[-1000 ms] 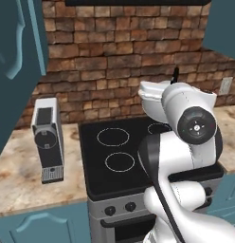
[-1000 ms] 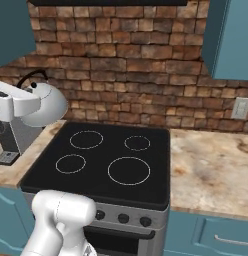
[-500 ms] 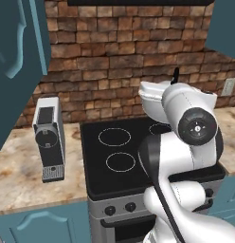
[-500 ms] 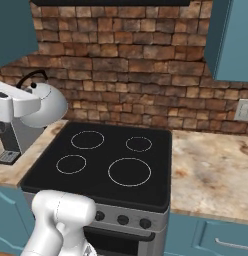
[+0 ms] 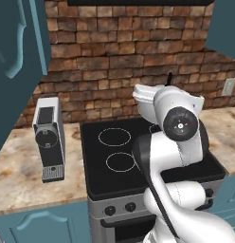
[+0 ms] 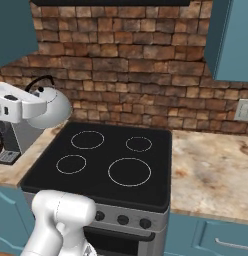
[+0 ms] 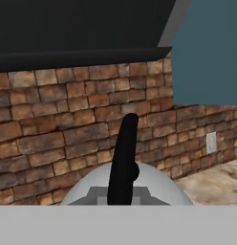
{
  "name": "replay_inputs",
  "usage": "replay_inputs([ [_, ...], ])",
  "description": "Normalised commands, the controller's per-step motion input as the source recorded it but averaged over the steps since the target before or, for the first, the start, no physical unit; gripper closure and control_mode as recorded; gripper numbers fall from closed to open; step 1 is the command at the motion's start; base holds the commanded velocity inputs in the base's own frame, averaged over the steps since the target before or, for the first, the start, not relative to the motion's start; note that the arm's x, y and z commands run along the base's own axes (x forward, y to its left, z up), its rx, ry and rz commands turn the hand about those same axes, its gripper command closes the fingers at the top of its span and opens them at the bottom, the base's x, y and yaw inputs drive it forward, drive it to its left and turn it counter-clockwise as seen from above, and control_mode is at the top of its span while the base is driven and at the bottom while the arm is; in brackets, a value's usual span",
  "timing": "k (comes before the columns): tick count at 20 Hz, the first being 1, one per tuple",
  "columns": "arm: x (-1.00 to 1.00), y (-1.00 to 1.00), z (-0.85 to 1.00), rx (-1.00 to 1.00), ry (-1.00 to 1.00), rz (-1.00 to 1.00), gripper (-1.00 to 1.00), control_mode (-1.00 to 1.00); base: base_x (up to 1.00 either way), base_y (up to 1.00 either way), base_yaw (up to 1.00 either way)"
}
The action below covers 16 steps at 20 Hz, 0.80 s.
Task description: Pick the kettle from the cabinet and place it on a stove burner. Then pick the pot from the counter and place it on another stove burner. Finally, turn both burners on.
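The silvery-white kettle [image 6: 53,109] hangs in the air over the left edge of the black cooktop [image 6: 103,187], and my gripper [image 6: 36,102] is shut on it from the left. Its black arched handle [image 6: 38,81] rises above the hand. The hand view looks over the kettle's dome [image 7: 158,189] and handle [image 7: 123,160] toward the brick wall. My arm covers the kettle in the left base view, except for its handle tip [image 5: 169,79]. Two medium burner rings [image 6: 87,140] [image 6: 71,164] lie below and right of the kettle. The wall cabinet's open teal door [image 5: 17,57] stands at upper left. The pot is out of view.
A grey coffee machine [image 5: 48,137] stands on the marbled counter [image 5: 20,175] left of the stove. The largest ring [image 6: 129,171] and smallest ring [image 6: 139,144] take up the cooktop's right half. More counter [image 6: 211,175] lies to the right, under another teal wall cabinet [image 6: 231,40].
My hand and the kettle have shifted slightly forward and down toward the cooktop. The grip is unchanged.
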Motion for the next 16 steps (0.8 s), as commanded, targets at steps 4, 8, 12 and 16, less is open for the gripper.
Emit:
replay_inputs([
  [4,0.30,0.06,-0.43,0.02,-0.03,-0.01,1.00,-1.00,0.00,0.00,0.00],
  [8,0.31,0.01,-0.47,0.00,0.00,0.00,1.00,-1.00,0.00,0.00,0.00],
  [12,0.11,0.00,-0.47,0.00,0.01,0.00,1.00,-1.00,0.00,0.00,0.00],
  [16,0.25,0.07,-0.46,0.00,0.05,0.00,1.00,-1.00,0.00,0.00,0.00],
])
